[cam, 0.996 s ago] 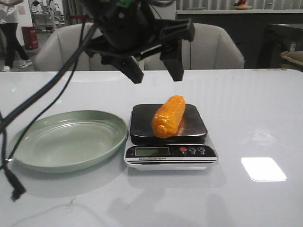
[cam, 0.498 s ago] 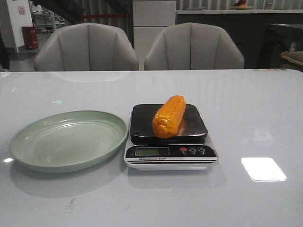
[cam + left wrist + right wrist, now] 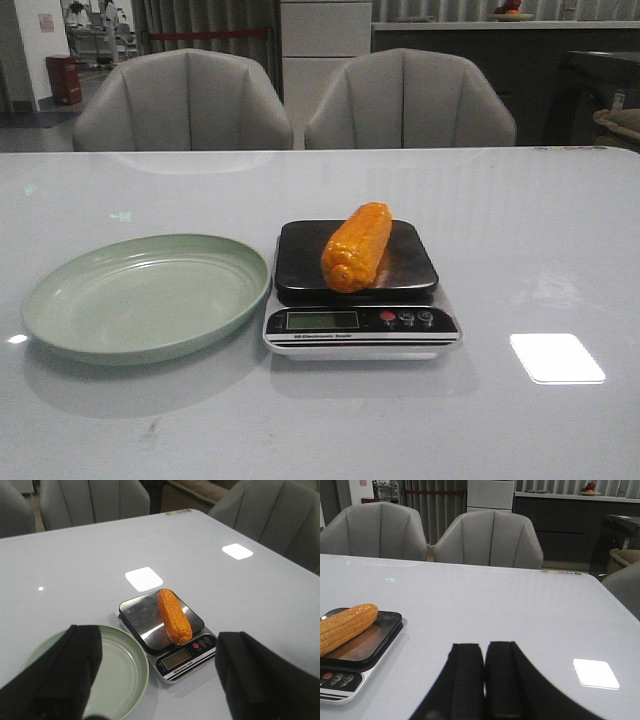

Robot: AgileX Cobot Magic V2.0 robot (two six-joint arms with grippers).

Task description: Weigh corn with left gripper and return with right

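One corn (image 3: pixel 356 246) on scale (image 3: pixel 360 322); one plate (image 3: pixel 146 297) beside.

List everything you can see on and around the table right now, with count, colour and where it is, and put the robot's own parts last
corn: one, orange-yellow, lying on the scale's black platform
scale: one, black platform on a silver base with a display and buttons, near the middle of the table
plate: one, pale green, empty, on the table just left of the scale
table: one, glossy white, with bright light reflections
chairs: two, grey, behind the far edge of the table
left hand: one, black, open, fingers wide apart, raised and drawn back from the plate and scale
right hand: one, black, fingers together, empty, over the table to the right of the scale
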